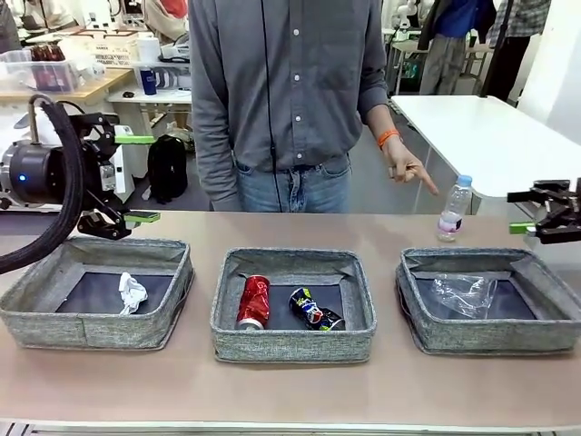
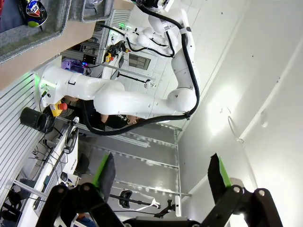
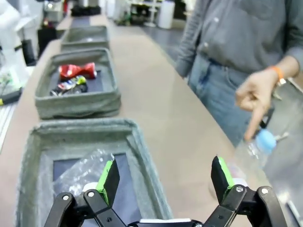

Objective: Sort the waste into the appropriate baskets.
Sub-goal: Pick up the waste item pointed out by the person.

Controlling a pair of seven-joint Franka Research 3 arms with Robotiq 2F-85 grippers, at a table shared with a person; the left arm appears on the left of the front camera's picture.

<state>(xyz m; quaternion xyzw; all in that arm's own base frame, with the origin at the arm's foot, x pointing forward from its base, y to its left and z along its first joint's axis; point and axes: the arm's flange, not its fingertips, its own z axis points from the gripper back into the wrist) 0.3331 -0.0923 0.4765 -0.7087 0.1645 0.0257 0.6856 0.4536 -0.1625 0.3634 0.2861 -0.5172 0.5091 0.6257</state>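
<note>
Both hands gape wide and empty: the left hand [image 1: 136, 179] beside the bench [image 1: 290, 391], the right hand [image 1: 531, 211] cut off near the blue-capped water bottle [image 1: 454, 209].

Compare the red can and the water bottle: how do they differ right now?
The red can lies on its side inside the middle basket; the bottle stands upright on the table, outside any basket. The can is opaque red; the bottle is clear with a blue cap.

wad [image 1: 132, 292] in left basket [image 1: 36, 320], 2 cans [image 1: 254, 302] in middle basket [image 1: 292, 343]
</note>
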